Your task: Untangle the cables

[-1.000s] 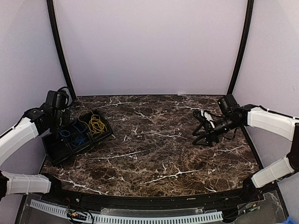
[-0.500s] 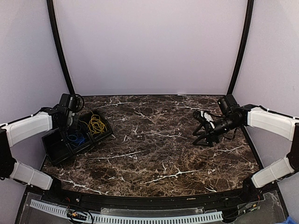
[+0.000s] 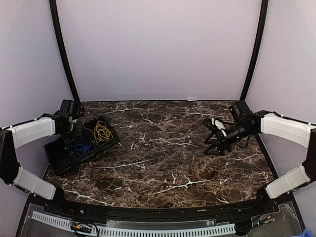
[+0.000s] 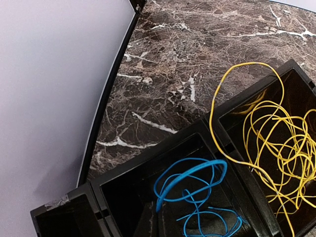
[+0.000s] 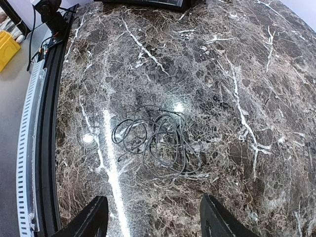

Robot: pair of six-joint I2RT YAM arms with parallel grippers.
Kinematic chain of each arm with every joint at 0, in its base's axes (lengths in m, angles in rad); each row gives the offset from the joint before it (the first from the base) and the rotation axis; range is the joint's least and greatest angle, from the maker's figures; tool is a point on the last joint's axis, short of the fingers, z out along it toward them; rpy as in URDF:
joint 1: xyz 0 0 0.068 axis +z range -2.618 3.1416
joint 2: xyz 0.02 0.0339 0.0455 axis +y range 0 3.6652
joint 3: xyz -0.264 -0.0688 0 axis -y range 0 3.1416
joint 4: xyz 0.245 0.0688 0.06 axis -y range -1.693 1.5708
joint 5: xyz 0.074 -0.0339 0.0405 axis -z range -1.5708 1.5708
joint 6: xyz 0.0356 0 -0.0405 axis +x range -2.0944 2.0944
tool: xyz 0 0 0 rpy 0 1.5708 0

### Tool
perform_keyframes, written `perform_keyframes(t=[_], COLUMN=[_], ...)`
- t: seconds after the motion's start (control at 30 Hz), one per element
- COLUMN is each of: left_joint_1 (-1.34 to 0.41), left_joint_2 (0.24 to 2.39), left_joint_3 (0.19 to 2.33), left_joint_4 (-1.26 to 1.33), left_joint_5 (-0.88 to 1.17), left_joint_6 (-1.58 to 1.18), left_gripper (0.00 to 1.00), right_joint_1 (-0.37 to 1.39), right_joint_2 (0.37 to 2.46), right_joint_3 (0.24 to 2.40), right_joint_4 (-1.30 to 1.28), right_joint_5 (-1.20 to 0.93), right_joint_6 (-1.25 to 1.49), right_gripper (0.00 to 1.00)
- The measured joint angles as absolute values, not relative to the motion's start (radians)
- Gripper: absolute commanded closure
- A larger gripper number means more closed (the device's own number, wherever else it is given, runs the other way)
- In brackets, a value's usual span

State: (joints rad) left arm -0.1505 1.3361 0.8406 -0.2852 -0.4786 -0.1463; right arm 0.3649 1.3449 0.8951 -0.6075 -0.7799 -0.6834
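A black tray (image 3: 111, 143) with three compartments sits at the table's left. Yellow cables (image 3: 102, 132) lie in loose loops in its right compartment and blue cables (image 3: 80, 146) in the middle one. In the left wrist view the blue cables (image 4: 197, 182) and yellow cables (image 4: 269, 136) show from close up, and one yellow loop hangs over the tray rim (image 4: 197, 129). My left gripper (image 3: 75, 129) hovers at the tray's back edge; its closed fingertips hold a blue cable. My right gripper (image 3: 216, 140) is open and empty above a thin dark grey cable tangle (image 5: 153, 140) on the table, with its fingers (image 5: 94, 217) wide apart.
The tray's left compartment (image 4: 64, 219) holds nothing. Black frame posts (image 3: 64, 54) stand at the back corners against lilac walls. A black rail and a white slotted strip (image 3: 133, 229) run along the near edge.
My left arm has swung in over the tray's back-left edge and its forearm now lies flatter. The right arm has not moved, but the blue cables have come down with the left gripper.
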Motion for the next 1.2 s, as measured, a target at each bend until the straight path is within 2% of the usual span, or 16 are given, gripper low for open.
perform_keyframes(t=[0.33, 0.37, 0.5, 0.7, 1.07, 1.2], left_joint_1=[-0.102, -0.1, -0.1, -0.1, -0.114, -0.228], left_joint_2=[1.475, 1.484, 1.485, 1.401, 1.184, 1.064], left_joint_3=[0.855, 0.858, 0.869, 0.869, 0.921, 0.934], left_joint_4=[-0.34, -0.351, -0.365, -0.387, -0.451, -0.376], left_joint_5=[-0.374, -0.368, -0.354, -0.345, -0.284, -0.195], left_joint_6=[-0.241, -0.246, -0.255, -0.267, -0.27, -0.251], left_gripper=[1.0, 0.97, 0.7, 0.54, 0.49, 0.52], right_joint_1=[0.365, 0.365, 0.365, 0.365, 0.365, 0.365], right_joint_2=[1.349, 1.349, 1.349, 1.35, 1.372, 1.392], right_joint_3=[0.895, 0.895, 0.895, 0.895, 0.895, 0.896], right_joint_4=[-0.613, -0.614, -0.614, -0.616, -0.606, -0.585], right_joint_5=[-0.773, -0.772, -0.765, -0.765, -0.729, -0.696], right_joint_6=[-0.693, -0.694, -0.697, -0.698, -0.678, -0.657], right_gripper=[0.35, 0.35, 0.35, 0.35, 0.36, 0.38])
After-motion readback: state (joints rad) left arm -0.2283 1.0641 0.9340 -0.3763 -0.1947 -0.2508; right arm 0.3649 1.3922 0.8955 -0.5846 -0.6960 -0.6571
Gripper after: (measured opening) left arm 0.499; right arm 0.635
